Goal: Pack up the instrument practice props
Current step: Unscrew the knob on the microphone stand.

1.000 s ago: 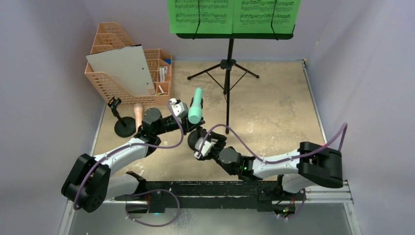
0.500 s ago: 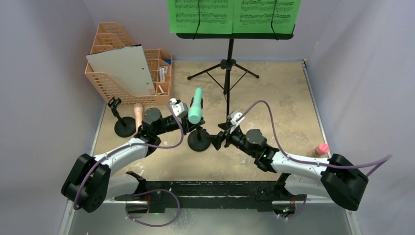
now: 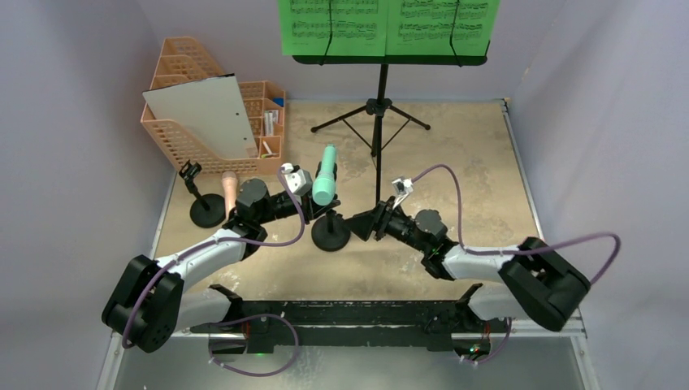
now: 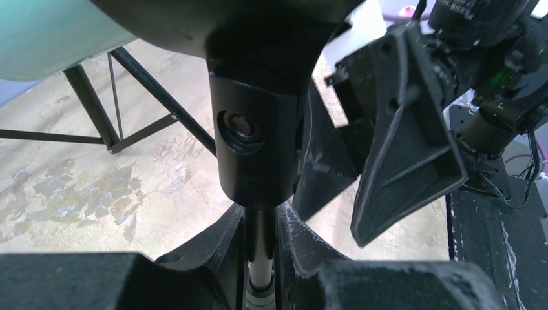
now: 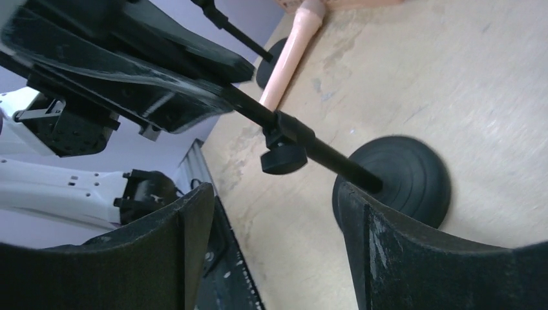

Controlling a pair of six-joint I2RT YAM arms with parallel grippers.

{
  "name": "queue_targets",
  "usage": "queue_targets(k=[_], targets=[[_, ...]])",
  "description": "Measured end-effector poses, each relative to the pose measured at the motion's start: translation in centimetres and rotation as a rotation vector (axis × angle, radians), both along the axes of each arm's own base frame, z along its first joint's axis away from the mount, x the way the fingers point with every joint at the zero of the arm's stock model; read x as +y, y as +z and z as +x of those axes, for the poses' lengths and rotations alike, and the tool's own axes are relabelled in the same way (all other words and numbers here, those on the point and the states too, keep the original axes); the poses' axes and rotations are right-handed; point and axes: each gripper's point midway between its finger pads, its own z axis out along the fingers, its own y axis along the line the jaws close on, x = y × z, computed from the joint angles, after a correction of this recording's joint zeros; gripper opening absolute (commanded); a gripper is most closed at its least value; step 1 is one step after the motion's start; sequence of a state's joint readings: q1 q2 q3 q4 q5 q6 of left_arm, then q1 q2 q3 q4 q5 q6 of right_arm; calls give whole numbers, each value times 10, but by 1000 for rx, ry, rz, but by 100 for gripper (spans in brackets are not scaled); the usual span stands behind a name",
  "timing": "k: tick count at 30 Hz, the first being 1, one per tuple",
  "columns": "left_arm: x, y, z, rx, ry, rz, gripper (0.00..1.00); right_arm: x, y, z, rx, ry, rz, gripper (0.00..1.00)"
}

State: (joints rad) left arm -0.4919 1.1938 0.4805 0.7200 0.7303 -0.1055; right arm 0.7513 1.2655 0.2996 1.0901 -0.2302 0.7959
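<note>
My left gripper [image 3: 318,210] [image 4: 262,226] is shut on the thin stem [image 4: 261,258] of a black round-based holder [image 3: 331,236]. The mint microphone [image 3: 326,175] [image 4: 52,32] sits in the holder's clip above the fingers. My right gripper [image 3: 358,225] [image 5: 278,252] stands open just right of the holder's base [image 5: 400,177], nothing between its fingers. The pink microphone [image 3: 230,188] [image 5: 291,51] lies on the table beside the second holder [image 3: 205,210]. At the back stands the black music desk [image 3: 390,58] on its tripod, carrying two green pages [image 3: 333,24].
The orange mesh organizer [image 3: 195,138] stands at the back left with a grey-white board [image 3: 203,114] leaning on it. The tripod's pole [image 3: 379,154] and legs [image 4: 110,110] rise close behind both grippers. Grey walls close in the table on three sides.
My right arm has swung from the front of the holder's base round to its right side, and its fingers now point at the base. The left gripper and mint microphone have stayed still.
</note>
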Motion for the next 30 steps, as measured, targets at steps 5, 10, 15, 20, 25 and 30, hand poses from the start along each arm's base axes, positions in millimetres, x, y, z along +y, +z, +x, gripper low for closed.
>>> queue_targets(k=[5, 10, 15, 20, 25, 30], targets=[[0, 0, 0, 5, 0, -2, 0, 11, -23, -5, 156, 41, 75, 67], [0, 0, 0, 5, 0, -3, 0, 16, -45, -9, 282, 63, 124, 65], [0, 1, 0, 4, 0, -4, 0, 18, -58, -11, 375, 64, 141, 66], [0, 1, 0, 4, 0, -4, 0, 19, -49, -11, 378, 69, 175, 68], [0, 0, 0, 4, -1, -4, 0, 19, -18, -10, 303, 85, 234, 67], [1, 1, 0, 4, 3, -5, 0, 26, -1, -4, 264, 99, 269, 61]])
